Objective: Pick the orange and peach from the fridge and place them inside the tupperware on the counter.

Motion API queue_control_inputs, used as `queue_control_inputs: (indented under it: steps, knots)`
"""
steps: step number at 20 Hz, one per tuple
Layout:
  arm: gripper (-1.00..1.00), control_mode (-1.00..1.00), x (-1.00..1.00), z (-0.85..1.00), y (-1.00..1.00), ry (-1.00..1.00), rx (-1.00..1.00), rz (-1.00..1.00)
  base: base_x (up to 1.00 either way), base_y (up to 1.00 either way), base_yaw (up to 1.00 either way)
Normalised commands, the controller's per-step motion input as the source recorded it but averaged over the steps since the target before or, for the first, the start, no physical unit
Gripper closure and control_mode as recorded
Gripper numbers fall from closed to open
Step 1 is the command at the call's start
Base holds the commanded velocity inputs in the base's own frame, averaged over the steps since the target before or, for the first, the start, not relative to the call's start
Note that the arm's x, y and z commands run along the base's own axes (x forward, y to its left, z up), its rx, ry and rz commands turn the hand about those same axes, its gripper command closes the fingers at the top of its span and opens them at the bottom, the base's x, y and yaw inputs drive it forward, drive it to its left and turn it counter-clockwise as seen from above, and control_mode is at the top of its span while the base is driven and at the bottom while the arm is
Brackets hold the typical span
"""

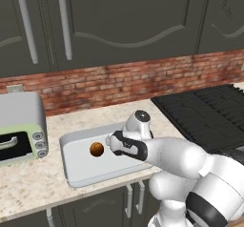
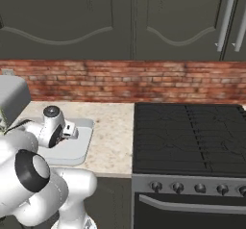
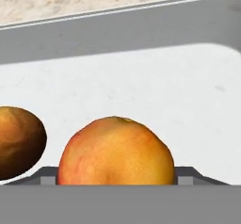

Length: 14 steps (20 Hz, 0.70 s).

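Observation:
The peach (image 3: 115, 152), red-orange with a yellowish patch, sits between the tips of my gripper (image 3: 115, 178), which is shut on it just above the floor of the tupperware (image 3: 141, 30). The duller brownish orange (image 3: 16, 140) lies on the tray floor close to its left. From the left base view, the orange (image 1: 96, 149) rests in the pale tupperware (image 1: 86, 171) on the counter (image 1: 28, 183), and my gripper (image 1: 108, 142) hovers right beside it, hiding the peach. The fridge is out of view.
A pale green toaster oven (image 1: 21, 126) stands left of the tray. The black stove (image 1: 205, 111) lies to its right. A brick wall and dark upper cabinets run behind. In the right base view the tupperware (image 2: 79, 151) sits left of the stove (image 2: 192, 136).

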Motion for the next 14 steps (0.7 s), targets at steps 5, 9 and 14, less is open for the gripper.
queue_control_inputs:
  steps: [5, 9, 14]
  knots:
    - [-1.0, -1.0, 0.19, -0.08, 0.06, 0.0, 0.0, 0.0, 0.0, 0.0, 0.0]
    - [-1.0, -1.0, -0.07, 0.12, 0.0, 0.0, 0.0, 0.0, 0.0, 0.0, 0.0]
    - [-1.0, -1.0, -0.6, 0.85, -0.13, -0.04, 0.0, -0.01, 0.0, 0.0, 0.0]
